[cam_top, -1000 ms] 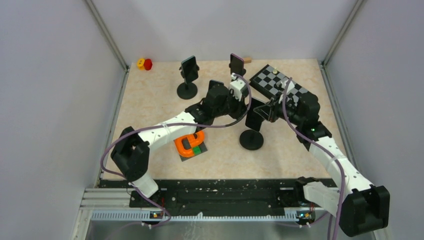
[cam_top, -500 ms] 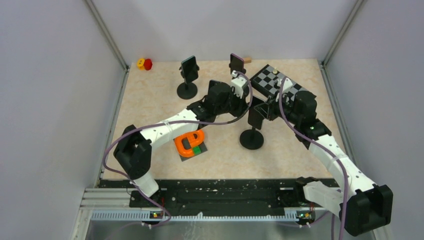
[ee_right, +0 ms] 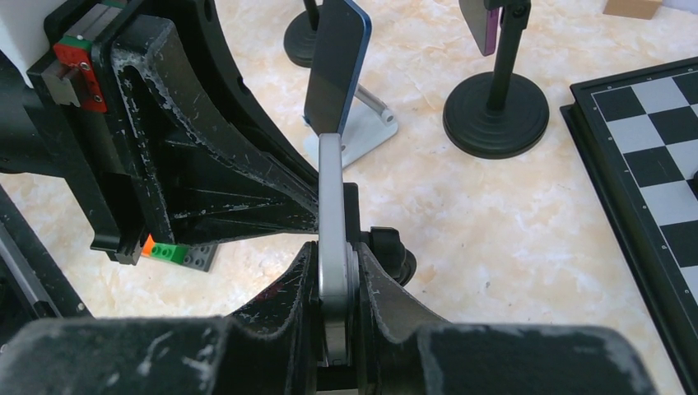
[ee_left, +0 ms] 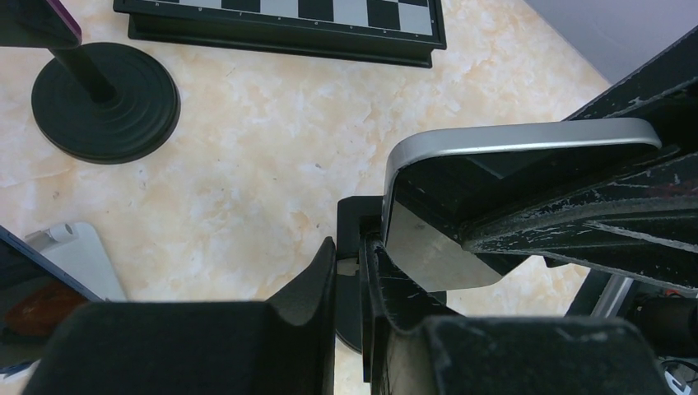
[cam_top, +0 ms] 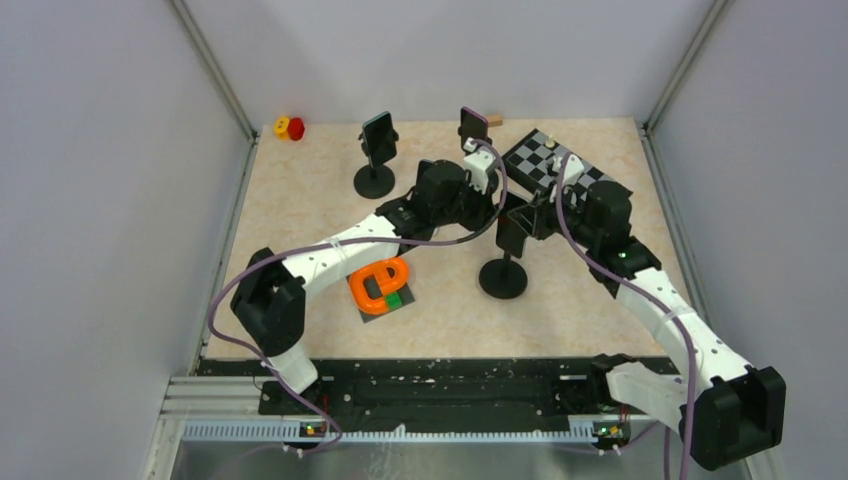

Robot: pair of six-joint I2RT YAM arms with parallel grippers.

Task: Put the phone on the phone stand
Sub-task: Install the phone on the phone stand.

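Over the last second the phone (cam_top: 513, 232) has crept up and toward the far side. The pole (cam_top: 506, 259) of the phone stand (cam_top: 503, 280) now shows beneath it. The right gripper (ee_right: 333, 284) stays clamped on the phone's lower edge, with the phone upright and edge-on. The left gripper (ee_left: 350, 265) is all but fully closed, pinching what we take for the stand's black clamp (ee_left: 355, 220). The phone sits at the stand's head and is not yet released. We judge seating is close.

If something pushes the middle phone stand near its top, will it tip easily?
Likely yes: the phone stand has a thin pole on a small round base. The left gripper, seemingly pinching its clamp, probably steadies it.
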